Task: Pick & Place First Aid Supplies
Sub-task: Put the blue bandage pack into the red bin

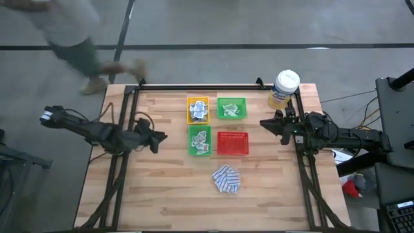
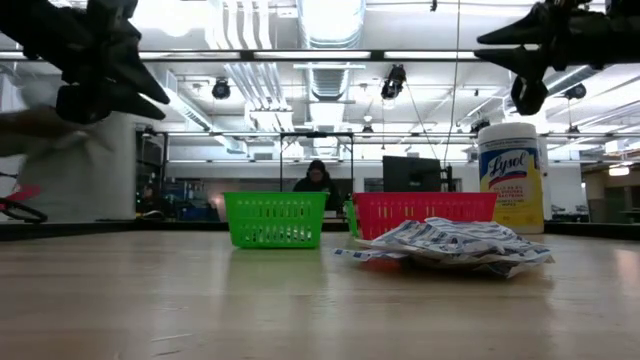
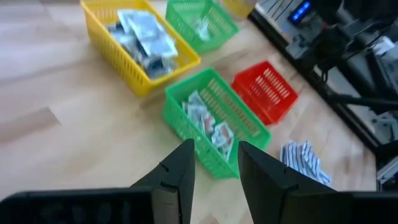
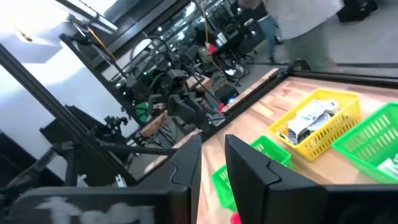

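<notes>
1. Low view hides most of the layout: only two baskets show, and both grippers are dark shapes cut off at the upper edge.
2. Left gripper [image 1: 159, 137] hangs above the table, just left of the baskets. Left wrist view shows its fingers [image 3: 176, 174] apart with a gap between them and nothing held.
3. Right gripper [image 1: 265, 123] hangs right of the baskets, near the canister. Right wrist view shows its fingers [image 4: 187, 165] parted by a narrow gap, nothing between them.
4. Surface: pale wooden table [image 1: 162, 200] with a black frame along its sides. Grey floor beyond; a blurred person [image 1: 71, 42] walks past the far left corner. Low view shows a workshop with ceiling lights, and a person seated behind the green basket, too far off to make out.
5. Baskets, four in a two-by-two block: yellow basket [image 1: 198, 109] far left, green basket [image 1: 231, 107] far right, second green basket [image 1: 200, 141] near left, red basket [image 1: 232, 144] near right.
6. Packets [image 1: 198, 111] fill the yellow basket; both green baskets hold a few. Exact numbers cannot be told. Red basket appears to hold none.
7. One loose pile of blue-and-white pads [image 1: 226, 179] lies on the wood, nearer than the red basket.
8. One yellow canister [image 1: 284, 88] with a white lid stands at the far right corner.
</notes>
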Action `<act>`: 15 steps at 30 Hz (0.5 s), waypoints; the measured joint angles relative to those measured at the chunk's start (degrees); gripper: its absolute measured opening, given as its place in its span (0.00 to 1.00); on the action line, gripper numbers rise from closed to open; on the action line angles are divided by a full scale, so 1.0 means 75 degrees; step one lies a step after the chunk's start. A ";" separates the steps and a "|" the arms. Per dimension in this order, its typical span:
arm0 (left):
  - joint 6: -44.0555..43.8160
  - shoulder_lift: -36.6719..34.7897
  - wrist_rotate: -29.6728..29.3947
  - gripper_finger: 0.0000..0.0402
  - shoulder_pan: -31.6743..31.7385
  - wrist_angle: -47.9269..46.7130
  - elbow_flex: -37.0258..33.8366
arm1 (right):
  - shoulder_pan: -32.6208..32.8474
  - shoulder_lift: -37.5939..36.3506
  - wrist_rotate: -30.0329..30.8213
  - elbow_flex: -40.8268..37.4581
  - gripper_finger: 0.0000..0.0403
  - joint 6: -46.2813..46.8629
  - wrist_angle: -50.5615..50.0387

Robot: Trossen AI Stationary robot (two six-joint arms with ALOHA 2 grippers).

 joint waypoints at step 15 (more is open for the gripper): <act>0.2790 -0.2101 0.0146 0.29 0.0535 0.0032 -0.0656 | 0.0005 0.0408 -0.0436 0.0000 0.18 -0.0090 0.1593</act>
